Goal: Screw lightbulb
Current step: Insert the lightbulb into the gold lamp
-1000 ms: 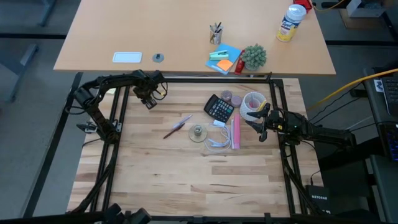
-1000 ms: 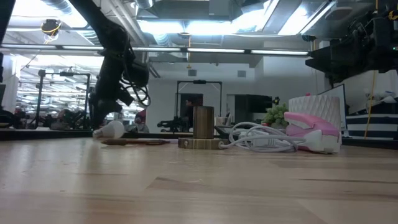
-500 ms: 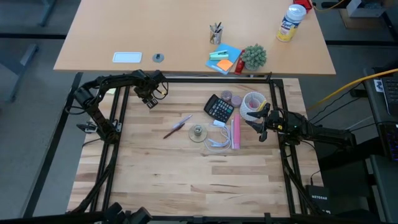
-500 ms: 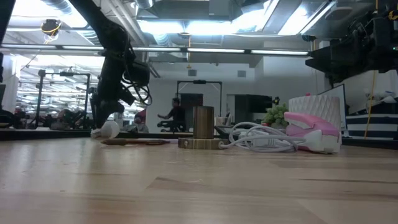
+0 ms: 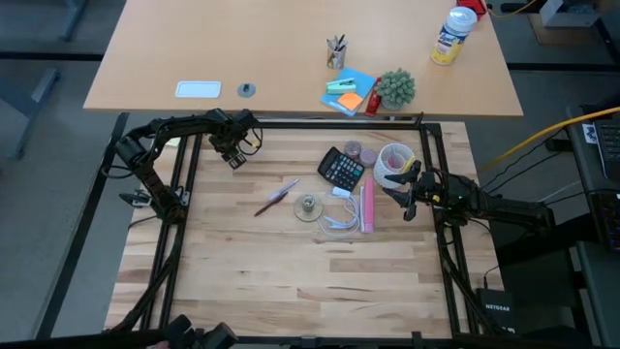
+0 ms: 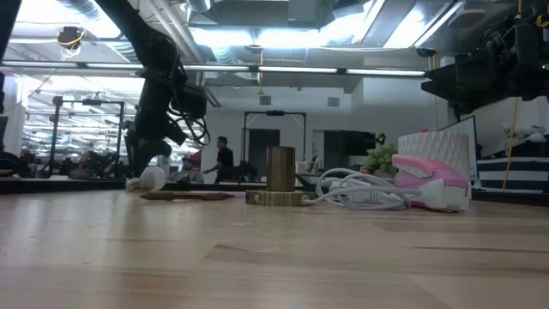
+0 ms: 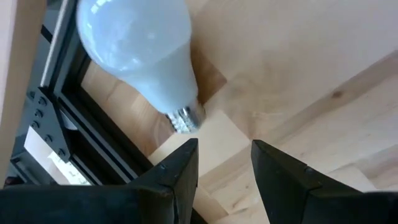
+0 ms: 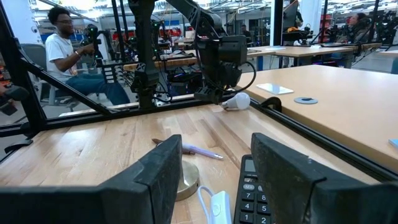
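The lightbulb (image 7: 140,53) is seen lying on the worktop (image 5: 291,262) at its far left corner, beside the black frame rail (image 7: 93,134). The left hand (image 7: 221,165) is held close to it, open, empty. The right hand (image 8: 214,180) is parked open near the calculator (image 5: 341,170).

Left pincer (image 5: 232,158) hangs low, fingers apart — right pincer (image 5: 405,199) waits, fingers parted.

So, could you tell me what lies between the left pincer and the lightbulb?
Nothing: in the left wrist view, only bare wood separates the open left pincer from the lightbulb.
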